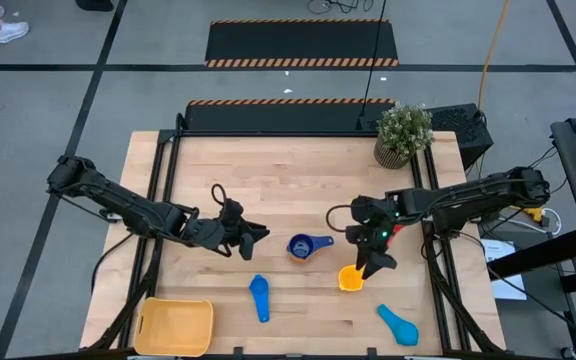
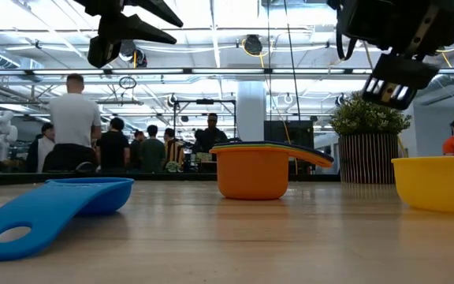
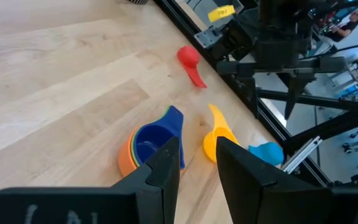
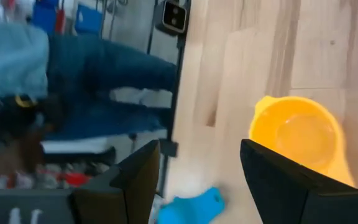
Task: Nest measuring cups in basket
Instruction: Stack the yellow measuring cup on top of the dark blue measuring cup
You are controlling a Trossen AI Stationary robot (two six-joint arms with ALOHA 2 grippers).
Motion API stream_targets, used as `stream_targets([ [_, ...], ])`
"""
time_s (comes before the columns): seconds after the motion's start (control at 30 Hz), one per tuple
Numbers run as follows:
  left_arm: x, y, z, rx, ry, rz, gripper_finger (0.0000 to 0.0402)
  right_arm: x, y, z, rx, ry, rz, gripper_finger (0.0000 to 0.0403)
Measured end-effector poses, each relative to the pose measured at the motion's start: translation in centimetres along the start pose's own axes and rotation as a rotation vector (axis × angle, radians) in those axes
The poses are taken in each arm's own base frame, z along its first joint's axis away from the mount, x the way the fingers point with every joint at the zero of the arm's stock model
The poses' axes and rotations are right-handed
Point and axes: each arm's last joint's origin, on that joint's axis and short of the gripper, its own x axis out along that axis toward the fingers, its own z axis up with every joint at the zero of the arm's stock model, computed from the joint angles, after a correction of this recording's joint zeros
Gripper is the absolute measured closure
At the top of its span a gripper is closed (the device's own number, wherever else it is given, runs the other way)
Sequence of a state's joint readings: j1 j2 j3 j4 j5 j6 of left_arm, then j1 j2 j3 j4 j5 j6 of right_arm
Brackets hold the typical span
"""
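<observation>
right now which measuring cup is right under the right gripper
The yellow cup, below the right gripper; the blue-topped stack and both blue cups lie farther off.

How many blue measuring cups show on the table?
3: one atop the nested stack mid-table, one lying loose toward the front, one light blue cup front right. The stack may hide others.

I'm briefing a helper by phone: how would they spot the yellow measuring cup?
Find the potted plant at the table's far right corner. Come toward the near edge: the yellow measuring cup lies directly under the right gripper, the only yellow scoop among blue ones.
</observation>
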State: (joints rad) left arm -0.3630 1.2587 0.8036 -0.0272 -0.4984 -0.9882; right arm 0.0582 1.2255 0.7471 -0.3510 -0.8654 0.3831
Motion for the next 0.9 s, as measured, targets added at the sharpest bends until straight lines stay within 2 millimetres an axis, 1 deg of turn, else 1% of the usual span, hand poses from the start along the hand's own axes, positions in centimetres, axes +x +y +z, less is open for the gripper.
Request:
stream_targets([
  [0.1, 0.0, 0.0, 0.0, -0.001, 0.0, 0.0, 0.0295, -0.1, -0.2, -0.4, -0.061, 0.027, -0.013, 0.0192],
  [0.2, 0.0, 0.0, 0.0, -0.001, 0.001, -0.002, 0.0295, -0.3, -0.5, -0.5, -0.089, 0.036, -0.028, 0.0204],
  [0.37, -0.2, -0.2, -0.3, 0.003, 0.009, -0.012, 0.0295, -1.1, -1.4, -0.7, -0.142, 0.029, -0.106, 0.0228],
  [0.47, -0.3, -0.3, -0.5, -0.007, 0.015, -0.018, 0.0295, -1.5, -2.3, -0.5, -0.159, 0.017, -0.139, 0.0235],
  [0.63, -0.5, -0.6, -0.9, -0.021, 0.029, -0.032, 0.0295, -1.2, -4.1, -0.3, -0.135, 0.051, -0.149, 0.0229],
  [0.9, -0.9, -1.0, -1.5, -0.042, 0.049, -0.052, 0.0295, 0.5, -6.7, -0.5, -0.139, 0.149, -0.14, 0.021],
])
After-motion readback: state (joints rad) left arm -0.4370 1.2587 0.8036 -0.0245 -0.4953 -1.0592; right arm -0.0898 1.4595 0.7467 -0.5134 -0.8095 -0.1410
